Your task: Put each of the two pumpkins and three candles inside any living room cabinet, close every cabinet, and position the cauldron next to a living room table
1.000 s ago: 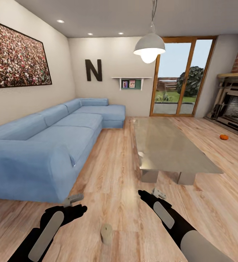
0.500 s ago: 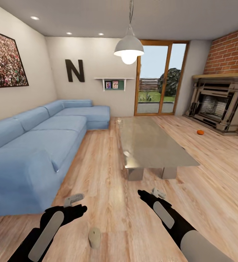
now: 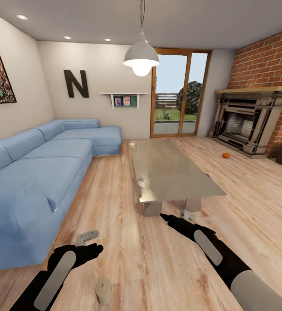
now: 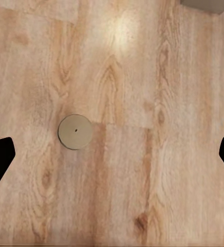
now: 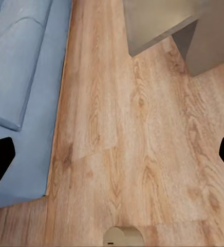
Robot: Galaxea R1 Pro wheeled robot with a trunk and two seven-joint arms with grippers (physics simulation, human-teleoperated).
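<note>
A wide strip of bare wooden floor (image 3: pixel 115 207) is lying open between the blue sofa (image 3: pixel 33 181) on the left and the grey table (image 3: pixel 169 172) on the right, running straight back toward the glass door (image 3: pixel 175 101). The table's supports (image 3: pixel 151 208) are standing just ahead of the right gripper (image 3: pixel 175 218), blocking the way forward on that side. A candle (image 3: pixel 103 291) is standing upright on the floor between the two arms, just beside the left gripper (image 3: pixel 89 244), with open boards all around it. Right of the table the floor is staying open as far as a pumpkin (image 3: pixel 226 155) in front of the fireplace (image 3: pixel 244 125).
</note>
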